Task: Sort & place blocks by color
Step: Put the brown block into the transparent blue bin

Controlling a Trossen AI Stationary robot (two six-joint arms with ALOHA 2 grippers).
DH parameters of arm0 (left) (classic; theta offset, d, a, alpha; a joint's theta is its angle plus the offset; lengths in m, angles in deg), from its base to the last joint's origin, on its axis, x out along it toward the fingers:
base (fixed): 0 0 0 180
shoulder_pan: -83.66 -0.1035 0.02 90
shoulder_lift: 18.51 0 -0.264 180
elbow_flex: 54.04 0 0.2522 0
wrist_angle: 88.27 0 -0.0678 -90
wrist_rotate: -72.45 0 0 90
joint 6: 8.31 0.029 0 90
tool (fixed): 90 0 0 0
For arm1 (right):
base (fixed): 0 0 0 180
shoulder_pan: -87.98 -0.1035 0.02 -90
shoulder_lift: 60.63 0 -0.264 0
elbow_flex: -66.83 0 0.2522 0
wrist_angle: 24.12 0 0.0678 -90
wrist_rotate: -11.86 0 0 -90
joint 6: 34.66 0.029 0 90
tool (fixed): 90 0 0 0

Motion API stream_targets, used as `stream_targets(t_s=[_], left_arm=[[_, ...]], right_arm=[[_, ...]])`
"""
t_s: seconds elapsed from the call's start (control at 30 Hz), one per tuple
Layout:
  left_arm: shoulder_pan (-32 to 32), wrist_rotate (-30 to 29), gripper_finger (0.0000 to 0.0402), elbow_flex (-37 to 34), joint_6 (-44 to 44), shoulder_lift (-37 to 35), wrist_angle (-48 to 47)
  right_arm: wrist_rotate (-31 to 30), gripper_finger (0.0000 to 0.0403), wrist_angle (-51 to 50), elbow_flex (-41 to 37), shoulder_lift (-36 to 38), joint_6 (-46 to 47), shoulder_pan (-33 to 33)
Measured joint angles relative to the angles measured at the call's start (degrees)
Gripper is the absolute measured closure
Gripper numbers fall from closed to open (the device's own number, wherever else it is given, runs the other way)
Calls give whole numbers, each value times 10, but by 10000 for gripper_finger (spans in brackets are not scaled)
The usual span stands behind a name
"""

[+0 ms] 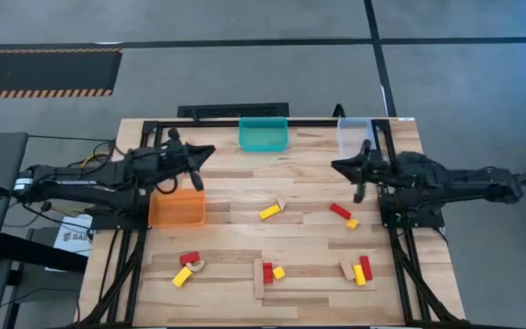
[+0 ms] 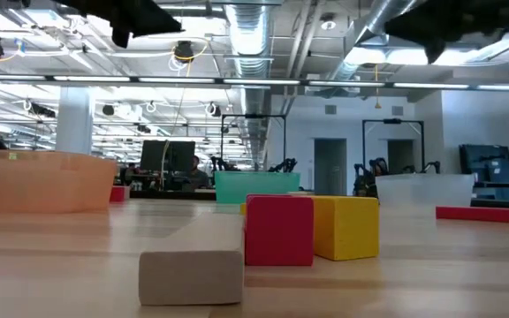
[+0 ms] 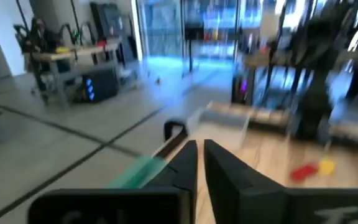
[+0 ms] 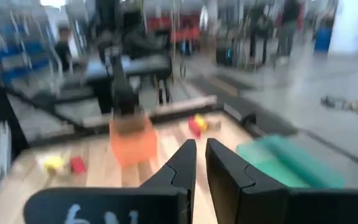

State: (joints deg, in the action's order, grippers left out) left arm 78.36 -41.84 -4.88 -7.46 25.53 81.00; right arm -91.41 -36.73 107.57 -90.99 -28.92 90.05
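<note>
blocks (image 1: 268, 270) red, yellow, wood, scattered over near bench (image 1: 236, 302) half, 4 to 8 o'clock | left gripper (image 1: 199, 167) clenched, empty, above orange bin (image 1: 176, 208), 10 o'clock | right gripper (image 1: 347, 170) nearly clenched, empty, 2 o'clock | teal bin (image 1: 263, 134) 12 o'clock

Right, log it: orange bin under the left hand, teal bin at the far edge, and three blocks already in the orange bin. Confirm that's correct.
Not quite. The orange bin holds no blocks in the high view; the blocks all lie loose on the table. The rest holds: the bin sits beside and partly under the left hand, and the teal bin is at the far edge.
</note>
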Motion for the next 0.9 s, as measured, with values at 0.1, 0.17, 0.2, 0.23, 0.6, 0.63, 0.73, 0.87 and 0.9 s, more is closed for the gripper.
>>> stream_targets(t_s=[0.1, 0.17, 0.2, 0.23, 0.6, 0.63, 0.73, 0.87, 0.9], left_arm=[[-9, -1, 339, 20, 4, 10, -57], [-11, -2, 312, 24, 4, 10, -75], [-12, -2, 297, 25, 6, 9, -78], [-12, -3, 281, 25, 10, 7, -84], [-12, -20, 115, 25, 16, -31, -192], [-12, -20, 104, 25, 12, -33, -197], [-12, -13, 79, 25, -2, -33, -206], [-12, 10, 64, 25, -9, -27, -210], [-12, 15, 63, 25, -9, -27, -214]], right_arm=[[0, 342, -22, 59, -93, 21, -8], [0, 340, -32, 104, -160, 55, -9], [0, 338, -53, 128, -189, 75, -9], [0, 334, -78, 153, -218, 91, -9], [-1, 210, -402, 448, -504, 230, -11], [-3, 196, -426, 469, -527, 238, -9], [3, 161, -494, 520, -588, 293, 4], [44, 141, -532, 553, -656, 342, 19], [53, 139, -536, 557, -671, 354, 21]])
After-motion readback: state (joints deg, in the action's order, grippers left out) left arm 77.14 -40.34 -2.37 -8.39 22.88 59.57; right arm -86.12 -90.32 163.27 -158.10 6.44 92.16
